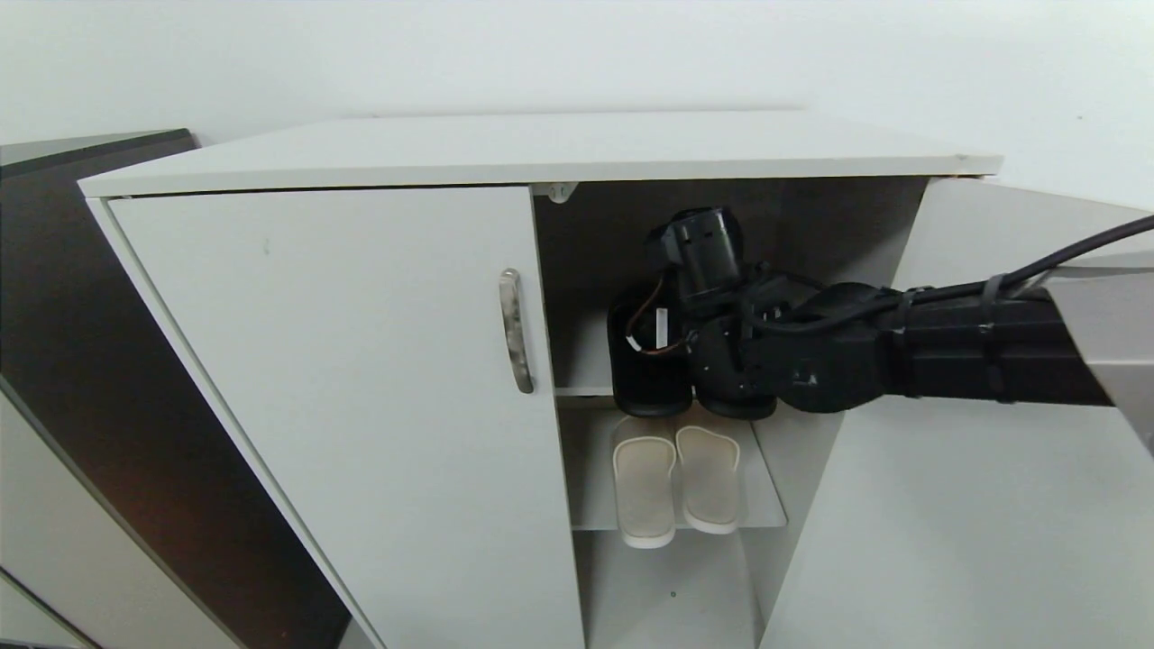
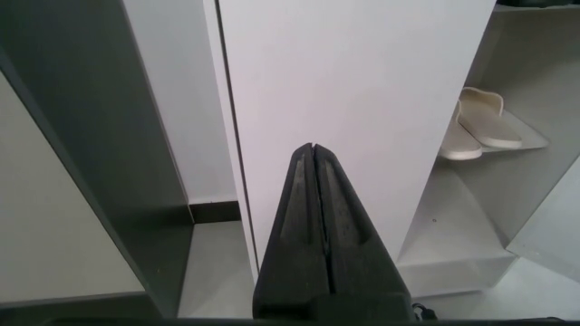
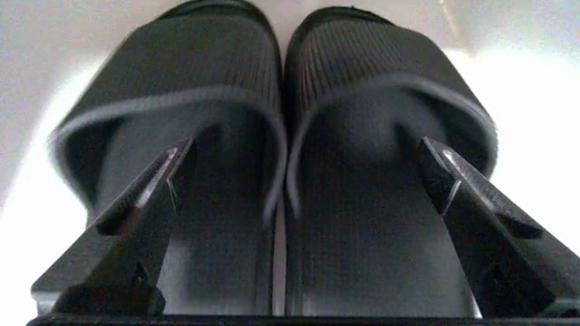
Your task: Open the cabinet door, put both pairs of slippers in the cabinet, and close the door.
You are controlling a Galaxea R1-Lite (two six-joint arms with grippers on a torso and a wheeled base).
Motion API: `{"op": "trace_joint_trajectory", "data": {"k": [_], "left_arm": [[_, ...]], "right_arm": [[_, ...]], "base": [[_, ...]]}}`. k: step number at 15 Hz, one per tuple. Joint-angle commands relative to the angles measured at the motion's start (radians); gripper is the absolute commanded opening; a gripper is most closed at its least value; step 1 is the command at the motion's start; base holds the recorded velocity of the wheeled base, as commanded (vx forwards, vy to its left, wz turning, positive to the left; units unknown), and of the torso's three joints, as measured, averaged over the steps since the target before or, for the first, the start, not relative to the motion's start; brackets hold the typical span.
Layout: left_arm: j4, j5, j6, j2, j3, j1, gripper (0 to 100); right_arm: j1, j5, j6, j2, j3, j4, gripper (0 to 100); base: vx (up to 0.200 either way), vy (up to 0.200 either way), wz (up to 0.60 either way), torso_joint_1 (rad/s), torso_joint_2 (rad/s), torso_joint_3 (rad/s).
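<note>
The white cabinet (image 1: 541, 149) has its right door (image 1: 947, 505) swung open and its left door (image 1: 343, 379) closed. A pair of white slippers (image 1: 676, 482) (image 2: 480, 122) lies side by side on the lower shelf (image 1: 766, 509). The black slippers (image 1: 645, 361) (image 3: 362, 109) rest on the upper shelf, side by side. My right arm reaches into the cabinet, and the right gripper (image 3: 304, 149) is open, with one fingertip (image 3: 172, 158) over each slipper's insole. My left gripper (image 2: 313, 154) is shut and empty, low in front of the closed left door.
A metal handle (image 1: 514, 329) runs down the closed left door's inner edge. A dark brown panel (image 1: 81, 342) stands left of the cabinet. The bottom compartment (image 1: 667, 586) under the lower shelf holds nothing.
</note>
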Motion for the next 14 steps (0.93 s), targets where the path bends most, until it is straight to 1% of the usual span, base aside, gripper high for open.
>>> {"op": "trace_joint_trajectory", "data": {"k": [1, 2, 4, 5, 6, 8, 9, 14], "left_arm": [[0.000, 0.000, 0.000, -0.001, 0.000, 0.000, 0], [0.000, 0.000, 0.000, 0.001, 0.000, 0.000, 0], [0.000, 0.000, 0.000, 0.001, -0.002, 0.000, 0], [0.000, 0.000, 0.000, 0.001, 0.000, 0.000, 0], [0.000, 0.000, 0.000, 0.001, 0.000, 0.000, 0], [0.000, 0.000, 0.000, 0.001, 0.000, 0.000, 0], [0.000, 0.000, 0.000, 0.001, 0.000, 0.000, 0], [0.001, 0.005, 0.000, -0.001, 0.000, 0.000, 0]], "right_arm": [[0.056, -0.001, 0.000, -0.156, 0.170, -0.053, 100], [0.093, 0.000, 0.000, -0.214, 0.302, -0.111, 100], [0.123, 0.008, 0.000, -0.276, 0.473, -0.212, 100], [0.129, 0.008, 0.000, -0.293, 0.534, -0.260, 0], [0.140, 0.016, -0.002, -0.317, 0.603, -0.323, 0], [0.142, 0.083, 0.000, -0.362, 0.706, -0.370, 0], [0.143, 0.092, 0.003, -0.377, 0.733, -0.398, 0], [0.145, 0.100, 0.008, -0.359, 0.755, -0.418, 0]], "base": [[0.000, 0.000, 0.00, 0.000, 0.00, 0.000], [0.000, 0.000, 0.00, 0.000, 0.00, 0.000], [0.000, 0.000, 0.00, 0.000, 0.00, 0.000], [0.000, 0.000, 0.00, 0.000, 0.00, 0.000], [0.000, 0.000, 0.00, 0.000, 0.00, 0.000], [0.000, 0.000, 0.00, 0.000, 0.00, 0.000], [0.000, 0.000, 0.00, 0.000, 0.00, 0.000], [0.000, 0.000, 0.00, 0.000, 0.00, 0.000]]}}
